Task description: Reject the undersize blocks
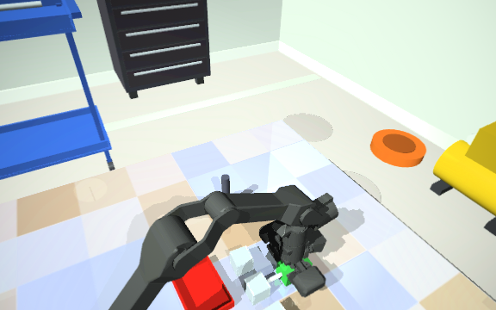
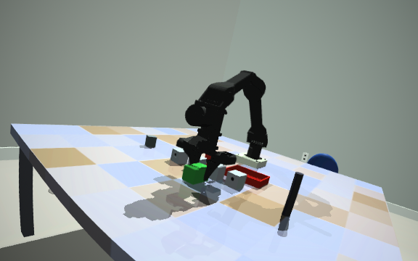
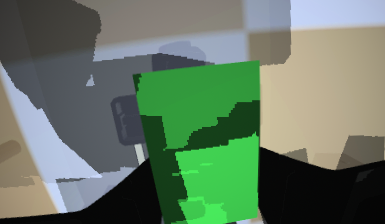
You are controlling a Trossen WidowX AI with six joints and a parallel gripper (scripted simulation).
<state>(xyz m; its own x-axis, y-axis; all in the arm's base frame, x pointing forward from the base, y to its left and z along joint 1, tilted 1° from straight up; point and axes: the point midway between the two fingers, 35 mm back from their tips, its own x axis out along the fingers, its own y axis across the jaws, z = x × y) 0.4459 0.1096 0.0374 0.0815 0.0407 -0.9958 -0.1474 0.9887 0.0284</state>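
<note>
My gripper is shut on the green GO gauge, held low over the table. The gauge's pale pin reaches toward a pale steel block; whether its tip is inside the hole cannot be told. A second block shows a dark hole in the exterior view. A third block, also with a hole, stands on the other side. The red tray shows no block in its visible part.
A dark grey cube stands farther off on the table. A black post stands upright on the table beyond the blocks. My arm passes over part of the tray in the top view.
</note>
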